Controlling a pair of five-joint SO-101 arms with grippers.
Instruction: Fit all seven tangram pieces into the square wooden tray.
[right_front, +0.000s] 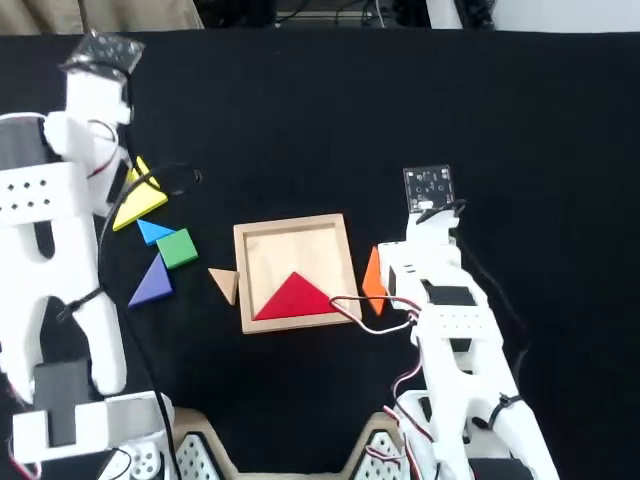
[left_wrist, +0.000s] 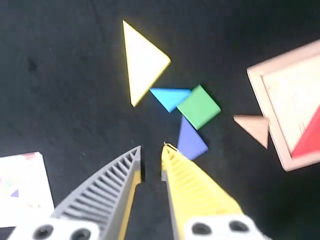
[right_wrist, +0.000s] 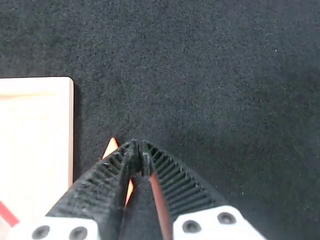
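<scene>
The square wooden tray (right_front: 342, 268) lies mid-table with a red triangle (right_front: 293, 298) flat inside at its near edge. Left of the tray lie a tan small triangle (right_front: 225, 283), a dark blue triangle (right_front: 152, 283), a green square (right_front: 178, 248), a light blue triangle (right_front: 153, 232) and a large yellow triangle (right_front: 140, 205). My left gripper (left_wrist: 151, 149) hangs above the cloth short of the dark blue triangle (left_wrist: 191, 140), slightly open and holding nothing. My right gripper (right_wrist: 137, 152) is shut, tips together, over an orange piece (right_wrist: 111, 148) beside the tray's right rim (right_wrist: 70, 125).
Black cloth covers the table. A white printed card (left_wrist: 22, 187) lies beside my left gripper. The left arm's white body (right_front: 50, 250) stands along the left edge, the right arm (right_front: 455, 340) right of the tray. Bare cloth stretches behind and right of the tray.
</scene>
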